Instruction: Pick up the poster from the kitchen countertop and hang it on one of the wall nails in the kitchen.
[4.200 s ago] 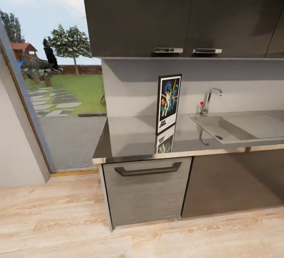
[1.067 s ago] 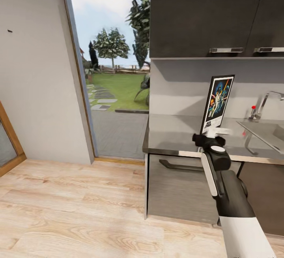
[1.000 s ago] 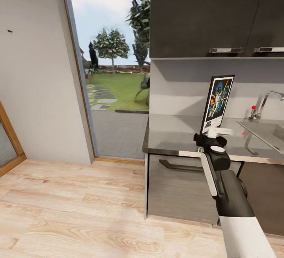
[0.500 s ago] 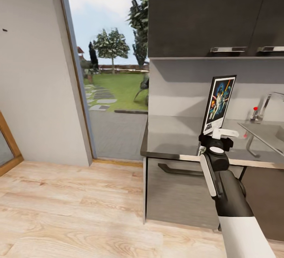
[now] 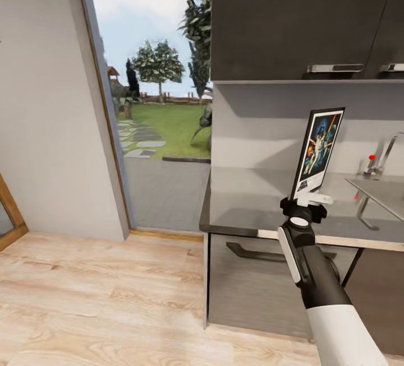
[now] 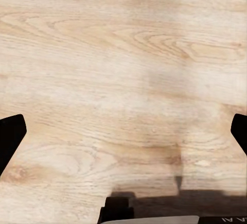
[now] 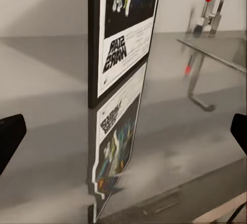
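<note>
The poster [image 5: 318, 152] stands upright on the kitchen countertop [image 5: 247, 209], leaning towards the grey back wall, its black frame and white border plain to see. My right gripper [image 5: 310, 198] hovers at the counter's front edge, just before the poster's lower end. In the right wrist view the poster [image 7: 123, 33] and its reflection on the countertop [image 7: 51, 147] lie straight ahead; the gripper [image 7: 123, 134] is open, with its black fingertips [image 7: 10, 136] far apart and nothing held. My left gripper [image 6: 123, 131] is open, pointing at the wooden floor. No wall nail can be made out.
A steel sink [image 5: 384, 189] and chrome tap [image 5: 387, 150] with a red knob sit right of the poster. Dark upper cabinets [image 5: 292, 18] hang overhead. A drawer handle [image 5: 264, 254] sticks out below the counter. Left of the counter a doorway [image 5: 151, 102] opens on a garden.
The whole view has shifted, so the counter and poster sit further right. My right arm has reached further forward, bringing the open gripper nearer the poster's lower end.
</note>
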Robot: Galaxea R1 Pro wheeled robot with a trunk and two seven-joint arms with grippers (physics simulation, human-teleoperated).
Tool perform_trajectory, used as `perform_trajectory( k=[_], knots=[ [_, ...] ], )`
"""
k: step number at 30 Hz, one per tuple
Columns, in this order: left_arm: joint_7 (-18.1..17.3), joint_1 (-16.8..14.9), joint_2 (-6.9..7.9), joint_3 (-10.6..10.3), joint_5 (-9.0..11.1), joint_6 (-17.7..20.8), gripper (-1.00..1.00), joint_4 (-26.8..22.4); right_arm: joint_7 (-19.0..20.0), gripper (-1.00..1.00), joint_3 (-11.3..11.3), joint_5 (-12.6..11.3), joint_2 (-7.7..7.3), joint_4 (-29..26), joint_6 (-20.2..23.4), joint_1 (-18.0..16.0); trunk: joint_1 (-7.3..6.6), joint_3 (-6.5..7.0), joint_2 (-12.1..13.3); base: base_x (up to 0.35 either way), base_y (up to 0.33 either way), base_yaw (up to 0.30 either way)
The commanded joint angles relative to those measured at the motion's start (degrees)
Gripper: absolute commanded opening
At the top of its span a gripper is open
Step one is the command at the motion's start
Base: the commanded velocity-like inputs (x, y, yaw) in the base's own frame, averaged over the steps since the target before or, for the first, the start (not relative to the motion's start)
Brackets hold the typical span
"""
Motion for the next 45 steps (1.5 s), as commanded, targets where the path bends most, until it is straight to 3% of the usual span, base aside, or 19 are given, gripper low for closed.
perform_trajectory(
  k=[1, 37, 45],
  knots=[
    [0.0, 0.0, -0.01, 0.1, 0.0, -0.1, 1.00, -0.1, -0.7, 1.00, 0.1, 0.0, 0.03, 0.5, 0.0, 0.0, 0.01, -0.05, 0.0, 0.126, 0.000, 0.000],
    [0.1, 0.0, 0.03, 0.1, 0.0, -0.1, 1.00, -0.1, -1.2, 1.00, 0.0, 0.0, 0.05, 1.2, -0.5, 0.0, 0.01, -0.05, 0.0, 0.189, -0.008, 0.000],
    [0.1, 0.0, 0.01, 0.1, -0.1, -0.1, 1.00, -0.1, -1.2, 1.00, -0.1, 0.0, 0.00, 1.5, -0.5, 0.0, 0.01, -0.05, 0.0, 0.217, -0.156, 0.000]
  ],
)
